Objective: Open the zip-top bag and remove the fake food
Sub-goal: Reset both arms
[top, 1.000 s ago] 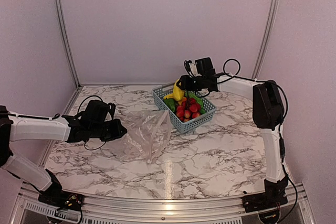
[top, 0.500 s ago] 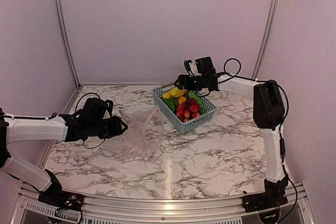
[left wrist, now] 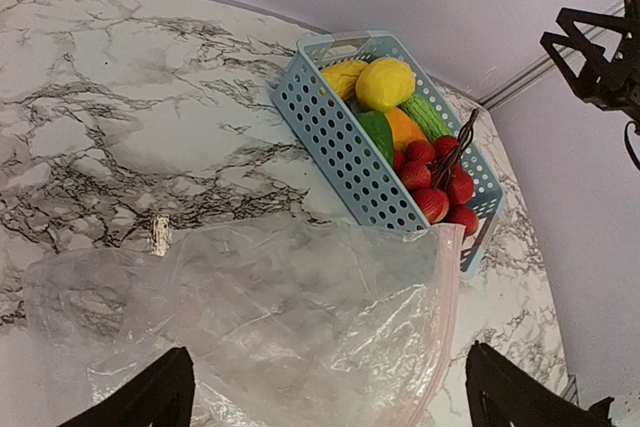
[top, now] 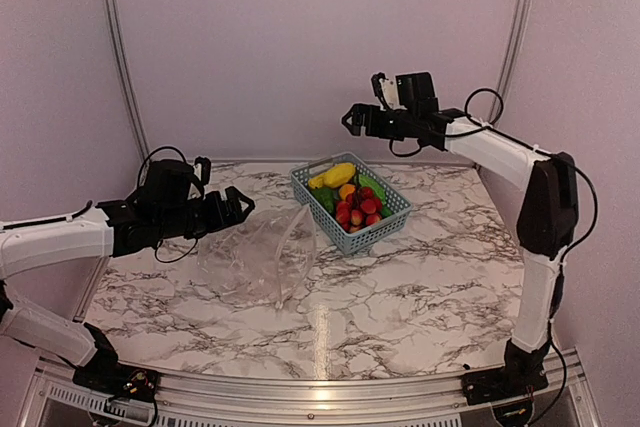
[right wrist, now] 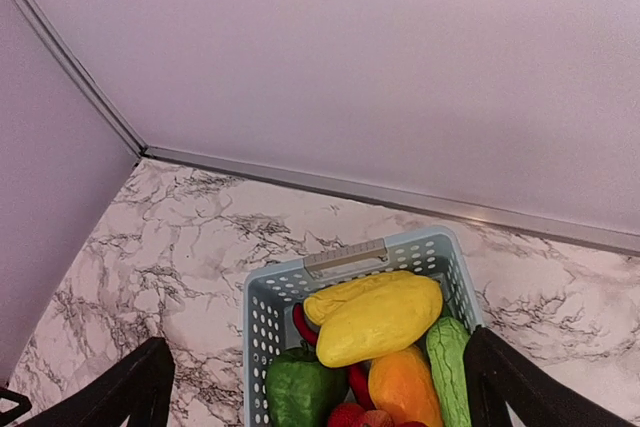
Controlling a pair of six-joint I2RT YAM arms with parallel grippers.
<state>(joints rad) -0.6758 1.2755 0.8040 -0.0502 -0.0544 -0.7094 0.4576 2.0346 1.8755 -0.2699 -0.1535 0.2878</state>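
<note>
The bag [top: 262, 262] is lying flat and crumpled on the table [top: 430, 287], centre-left of the top view. It looks empty to me, nothing coloured shows through the plastic. Its pinkish zip edge [left wrist: 446, 317] is right up against the near corner of the basket [top: 347, 238]. The food [top: 352, 202] is all piled in that basket, yellow pieces on top at the back and red ones at the front, so the job looks pretty much done.

The left gripper [top: 238, 209] is just beside the bag's left edge, fingers wide apart and holding nothing. The right gripper [top: 350, 117] is up high in the upper middle of the frame, above the basket, also spread wide and empty.

What I'd worry about: that bag is light and crinkly. If the left fingers clip it on the way out, it could slide or drag, and since it's leaning on the basket it might nudge that too. The big yellow piece [right wrist: 378, 314] sits high on the heap, so a bump to the basket could roll it out onto the table.

Writing-wise I can't make out any brand, label or text on the bag, the basket or the arms
</note>
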